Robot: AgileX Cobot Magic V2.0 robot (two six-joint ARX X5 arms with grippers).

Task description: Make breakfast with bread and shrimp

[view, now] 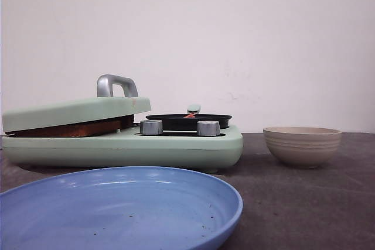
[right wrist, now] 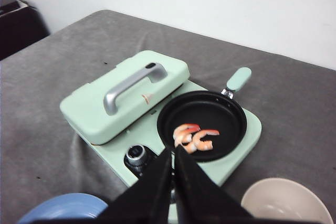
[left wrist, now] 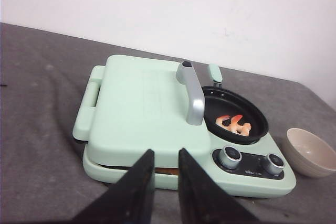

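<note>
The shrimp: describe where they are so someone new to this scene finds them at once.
Start at the mint-green cooker on the grey table. Beside its closed lid sits a round black pan. The shrimp lie inside it, small curled red-orange and pale pieces, the only food in the open.

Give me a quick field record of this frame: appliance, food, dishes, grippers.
appliance: green breakfast maker, lid down
bread: brown edge under lid
shrimp: in black pan, pieces
bowl: beige, right of the appliance, looks empty
plate: blue, front, empty
left gripper: narrow gap, empty
right gripper: nearly closed, empty
</note>
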